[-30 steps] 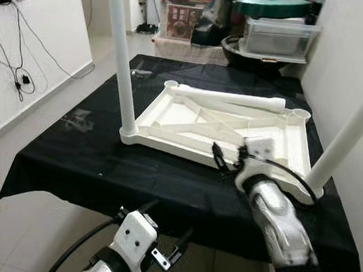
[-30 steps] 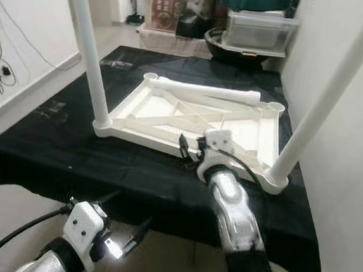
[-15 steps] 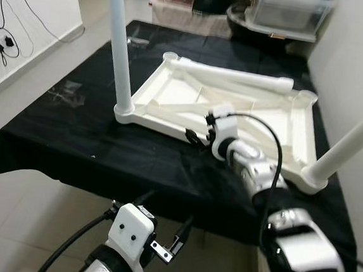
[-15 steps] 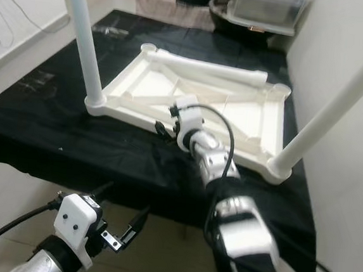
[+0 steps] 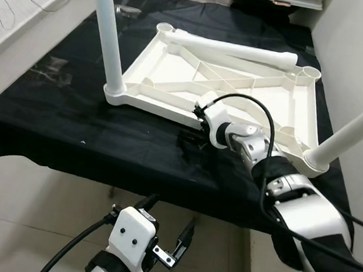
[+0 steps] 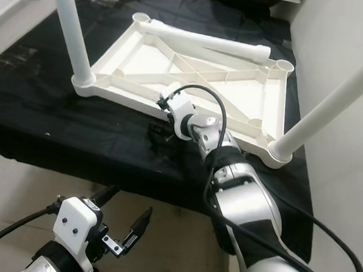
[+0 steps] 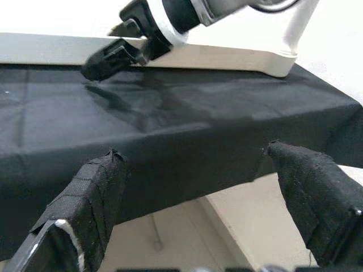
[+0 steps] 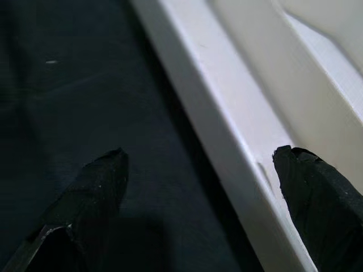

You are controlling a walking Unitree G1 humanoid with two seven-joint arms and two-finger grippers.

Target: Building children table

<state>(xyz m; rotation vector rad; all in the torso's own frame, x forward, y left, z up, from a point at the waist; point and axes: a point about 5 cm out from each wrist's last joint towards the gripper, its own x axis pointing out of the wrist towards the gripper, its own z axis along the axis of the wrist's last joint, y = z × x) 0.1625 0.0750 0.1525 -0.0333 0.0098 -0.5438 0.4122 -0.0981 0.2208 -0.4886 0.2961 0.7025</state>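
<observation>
Furthest left, the left claw [image 5: 170, 249] hangs below the front edge of the bench [image 5: 49, 118], over the tiled floor [image 5: 29, 205]. Its 2 fingers are spread wide in its wrist view and nothing lies between them; it looks idle for this step.

On the black cloth [image 5: 77, 95] covering the bench lies the white tabletop [image 5: 173, 84], upside down, ribs facing up. 1 leg [image 5: 108, 34] stands upright in the near left corner socket. A 2nd upright leg [image 5: 353, 135] stands in the near right corner socket. A 3rd loose leg [image 5: 233, 49] lies flat across the far side of the tabletop, between the 2 far corner sockets, which are still bare.

The right claw [image 5: 193, 132] reaches forward and sits low at the near rim of the tabletop, roughly midway between the 2 standing legs. Its wrist view shows its fingers [image 8: 85, 192] parted, 1 over the black cloth and the other over the white rim, holding nothing.

The step in hand seems to be gripping or steadying the tabletop by its near rim. Judging from the layout, about half the legs are fitted. The next move likely calls for closing on the rim squarely, or lifting clear and reaching across for the loose leg, without knocking either standing leg.
</observation>
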